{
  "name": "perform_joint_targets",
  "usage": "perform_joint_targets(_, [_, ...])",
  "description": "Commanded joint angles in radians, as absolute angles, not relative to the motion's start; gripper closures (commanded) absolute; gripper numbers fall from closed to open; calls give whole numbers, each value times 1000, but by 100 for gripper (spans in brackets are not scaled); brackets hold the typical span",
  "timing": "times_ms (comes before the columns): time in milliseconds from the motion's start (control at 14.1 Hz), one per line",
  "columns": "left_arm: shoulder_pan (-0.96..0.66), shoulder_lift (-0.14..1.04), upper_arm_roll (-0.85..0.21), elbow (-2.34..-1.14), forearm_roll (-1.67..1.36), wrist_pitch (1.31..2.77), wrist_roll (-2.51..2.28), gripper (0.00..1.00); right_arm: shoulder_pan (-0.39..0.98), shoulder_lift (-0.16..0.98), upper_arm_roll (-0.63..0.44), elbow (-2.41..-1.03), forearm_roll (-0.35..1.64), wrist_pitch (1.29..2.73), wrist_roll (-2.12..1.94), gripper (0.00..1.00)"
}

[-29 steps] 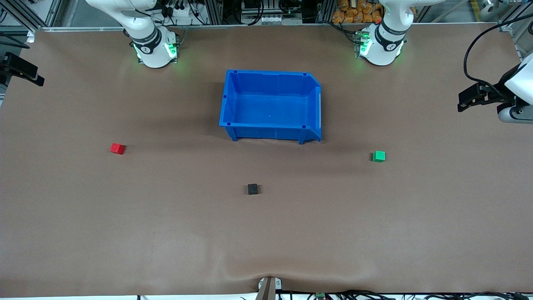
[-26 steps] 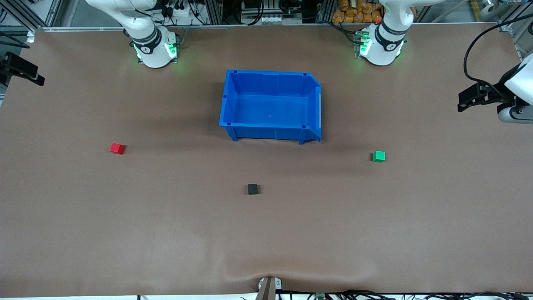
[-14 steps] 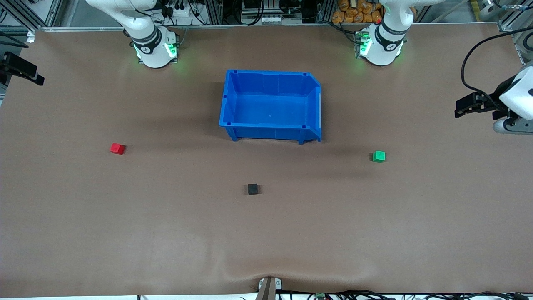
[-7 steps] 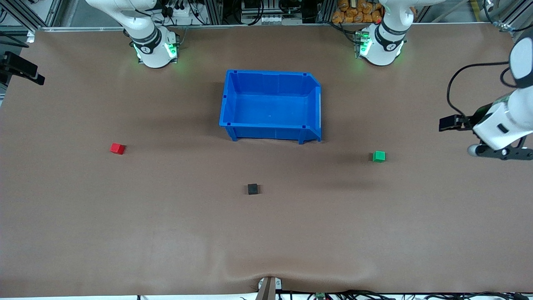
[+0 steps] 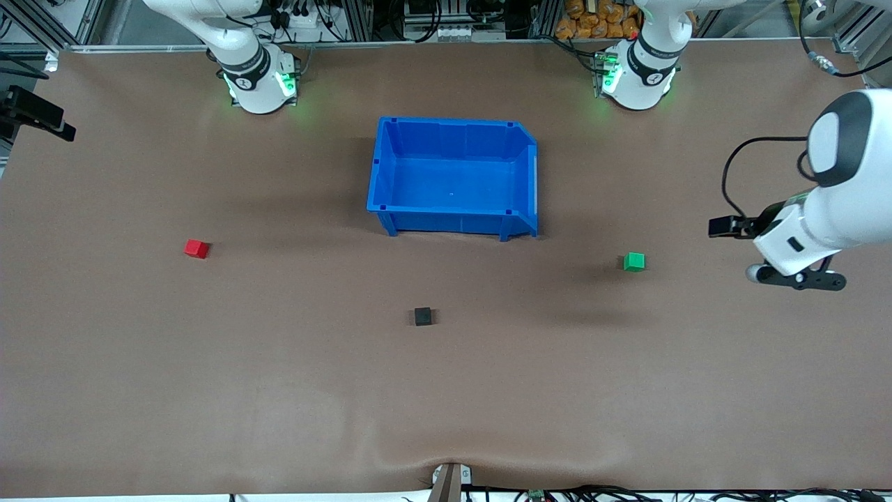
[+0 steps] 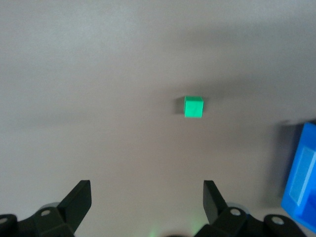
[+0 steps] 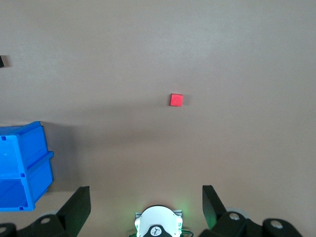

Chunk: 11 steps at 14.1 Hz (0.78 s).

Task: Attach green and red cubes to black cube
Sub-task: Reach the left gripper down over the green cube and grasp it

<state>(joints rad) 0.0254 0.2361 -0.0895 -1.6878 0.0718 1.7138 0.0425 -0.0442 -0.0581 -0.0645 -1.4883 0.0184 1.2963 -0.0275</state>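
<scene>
Brown paper-covered table [image 5: 209,362] with blue bin [image 5: 453,178]; left tool [image 6: 145,202] and right tool [image 7: 145,205] both wide open, empty

Brown-covered bench [image 5: 279,390], evenly lit. Metal framing [image 5: 362,17], cables [image 5: 425,21] and orange packets [image 5: 592,21] line its top edge.

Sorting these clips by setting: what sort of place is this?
Probably a robotics lab bench: a brown-covered table with two white arm bases bolted along one edge, aluminium framing and cables past it, and a blue plastic bin with small coloured cubes as test props.
</scene>
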Motion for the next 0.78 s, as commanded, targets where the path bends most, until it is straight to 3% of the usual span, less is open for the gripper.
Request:
perform_joint_targets(0, [26,184,-112,-1830,60,1834,-11,0,-61,-81,-58,-1508,32,1293,-40,0])
perform_joint_targets(708, [26,242,-156,-2192,58,2389,-101,0,-43,-91,-92,-1522,32,1298,-43,0])
